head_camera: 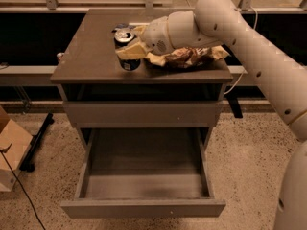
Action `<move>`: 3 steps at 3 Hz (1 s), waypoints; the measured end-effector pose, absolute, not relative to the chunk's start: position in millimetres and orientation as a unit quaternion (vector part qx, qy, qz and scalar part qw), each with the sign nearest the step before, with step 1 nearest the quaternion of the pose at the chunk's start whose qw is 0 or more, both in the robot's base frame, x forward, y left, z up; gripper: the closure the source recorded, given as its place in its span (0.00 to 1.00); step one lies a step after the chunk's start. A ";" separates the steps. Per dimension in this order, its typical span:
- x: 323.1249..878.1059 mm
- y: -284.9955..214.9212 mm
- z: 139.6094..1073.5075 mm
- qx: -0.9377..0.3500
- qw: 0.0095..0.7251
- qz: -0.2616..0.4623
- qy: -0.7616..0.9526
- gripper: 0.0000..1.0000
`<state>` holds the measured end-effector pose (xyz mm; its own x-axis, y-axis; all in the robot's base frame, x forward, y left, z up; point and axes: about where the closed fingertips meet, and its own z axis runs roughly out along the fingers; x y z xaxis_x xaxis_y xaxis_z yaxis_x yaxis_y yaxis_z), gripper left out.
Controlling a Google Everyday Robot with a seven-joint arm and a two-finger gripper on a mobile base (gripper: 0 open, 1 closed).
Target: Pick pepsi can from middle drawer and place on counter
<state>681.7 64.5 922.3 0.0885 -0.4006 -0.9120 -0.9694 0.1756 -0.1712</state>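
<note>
Evidently for a stable set-down, the tan-fingered gripper [128, 51] starts to open around the small navy pepsi can [129, 64] upright over the glossy grey-brown counter [86, 56] (grey-brown middle drawer [144, 188] gapes empty).

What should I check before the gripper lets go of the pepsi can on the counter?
1. Pepsi can out of the middle drawer: ok, it is up at counter level.
2. Gripper hold on the can: easing, it is opening around the can, above the counter's front half.
3. Can upright: ok, its silver top faces up.
4. Can base resting on the counter: cannot tell.
5. Chip bag not under the can: ok, it lies beside it, beneath the arm.
</note>
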 end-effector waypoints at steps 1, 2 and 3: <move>707.1 64.0 915.0 -0.554 0.462 0.305 0.621 0.59; 726.2 69.6 905.0 -0.549 0.449 0.315 0.631 0.36; 739.9 78.1 894.9 -0.546 0.435 0.328 0.637 0.13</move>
